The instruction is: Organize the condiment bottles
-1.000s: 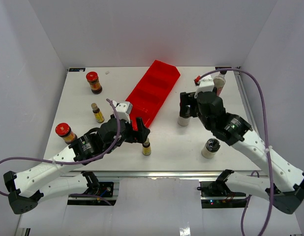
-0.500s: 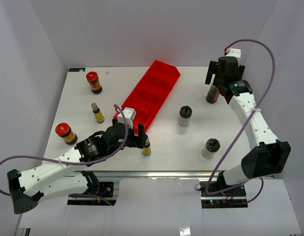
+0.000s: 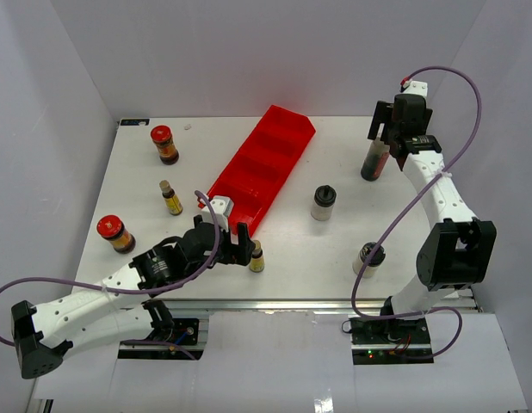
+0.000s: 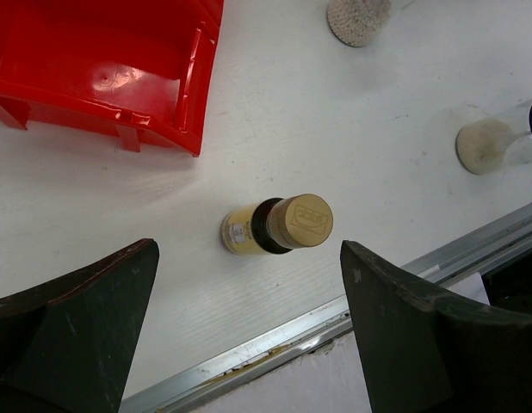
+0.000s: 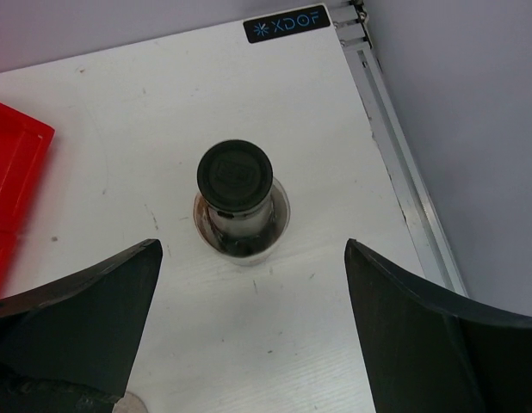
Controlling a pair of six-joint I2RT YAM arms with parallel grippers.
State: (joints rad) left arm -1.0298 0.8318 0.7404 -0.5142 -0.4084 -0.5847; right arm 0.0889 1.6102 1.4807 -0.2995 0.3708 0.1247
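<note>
My left gripper [image 3: 243, 247] is open, well above the table, right beside a slim yellow-labelled bottle [image 3: 256, 256]. In the left wrist view that bottle [image 4: 279, 225] stands between and just ahead of my open gripper [image 4: 249, 258], untouched. My right gripper [image 3: 385, 138] is open above the tall clear black-capped bottle [image 3: 374, 160]. In the right wrist view this bottle [image 5: 234, 176] stands just ahead of the open gripper [image 5: 253, 249]. Two red-lidded jars [image 3: 163, 144] [image 3: 114, 232], a second slim yellow bottle [image 3: 170, 198] and two pale shakers [image 3: 323, 202] [image 3: 367, 258] stand loose on the table.
The long red compartment tray [image 3: 262, 168] lies diagonally at mid-table, its near end just beyond my left gripper [image 4: 102, 77]. The metal front rail [image 4: 335, 314] runs close in front of the slim bottle. The table's right rail [image 5: 395, 146] is near the tall bottle.
My right arm swung from the middle shaker to the far right and now hovers over the tall bottle. My left gripper drew slightly toward the front edge, beside the slim bottle.
</note>
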